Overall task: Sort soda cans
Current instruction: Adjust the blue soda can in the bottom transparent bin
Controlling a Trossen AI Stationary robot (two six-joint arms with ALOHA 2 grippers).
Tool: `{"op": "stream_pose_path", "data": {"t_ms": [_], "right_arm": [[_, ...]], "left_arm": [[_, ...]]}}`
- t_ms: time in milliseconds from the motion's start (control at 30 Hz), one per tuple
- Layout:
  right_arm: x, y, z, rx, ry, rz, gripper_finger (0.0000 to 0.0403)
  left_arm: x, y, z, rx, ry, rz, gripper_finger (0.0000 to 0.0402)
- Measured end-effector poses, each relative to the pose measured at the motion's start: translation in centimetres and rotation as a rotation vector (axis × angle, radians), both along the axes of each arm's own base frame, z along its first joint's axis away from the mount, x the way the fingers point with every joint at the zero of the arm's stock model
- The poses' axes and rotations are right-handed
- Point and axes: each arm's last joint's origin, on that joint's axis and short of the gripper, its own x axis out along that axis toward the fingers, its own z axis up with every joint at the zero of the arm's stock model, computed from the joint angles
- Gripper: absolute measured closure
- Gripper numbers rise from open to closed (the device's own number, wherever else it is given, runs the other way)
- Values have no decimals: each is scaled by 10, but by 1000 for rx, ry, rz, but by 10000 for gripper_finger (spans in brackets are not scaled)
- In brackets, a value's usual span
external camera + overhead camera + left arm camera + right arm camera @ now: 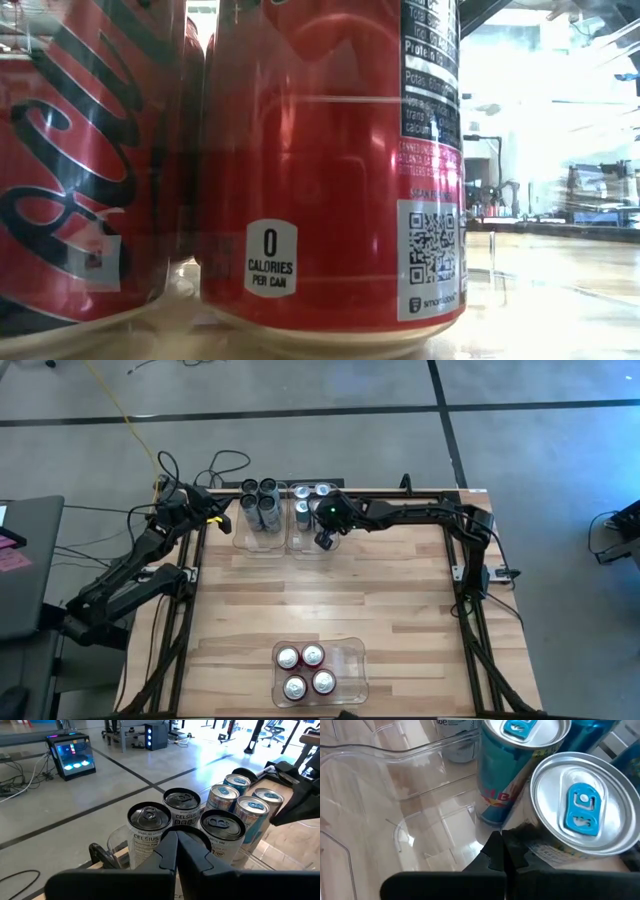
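Note:
Several dark grey cans point(262, 505) point(182, 812) stand upright in a clear bin at the table's far edge. Silver-and-blue cans point(310, 495) point(240, 795) stand in the clear bin just right of it. Several red cans point(305, 670) point(330, 170) stand in a third clear bin at the near edge. My left gripper point(225, 518) point(177, 847) is shut, hovering left of the grey cans. My right gripper point(324, 540) point(503, 852) is shut and reaches down into the near part of the blue cans' bin, close beside one blue-tabbed can point(580, 810). My right gripper's shut fingers point(512, 855) stand right against the side of the nearest silver-and-blue can, below its rim point(540, 840). I cannot tell whether they touch it. The can stands upright on the bin floor. My left gripper touches nothing.
The clear bin walls point(395, 750) rise around my right gripper, with bare bin floor beside the cans. Bare wooden table point(330, 595) lies between the far bins and the near bin point(355, 660). Cables lie behind the table's far left corner point(215, 465).

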Motion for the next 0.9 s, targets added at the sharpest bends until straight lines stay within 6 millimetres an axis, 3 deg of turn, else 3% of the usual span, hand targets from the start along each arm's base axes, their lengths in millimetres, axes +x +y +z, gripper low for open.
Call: {"op": "stream_pose_path", "data": {"t_ms": [200, 433, 700, 900], "right_arm": [[4, 13, 1, 0, 4, 62, 391], [-1, 26, 26, -15, -39, 95, 306], [-27, 46, 62, 66, -21, 58, 217], [-45, 75, 85, 153, -12, 37, 210]], "left_arm": [[0, 0, 0, -1, 0, 0, 401], [1, -1, 0, -11, -11, -29, 401], [2, -12, 4, 4, -32, -177, 401], [3, -29, 11, 49, -68, -256, 401]]}}
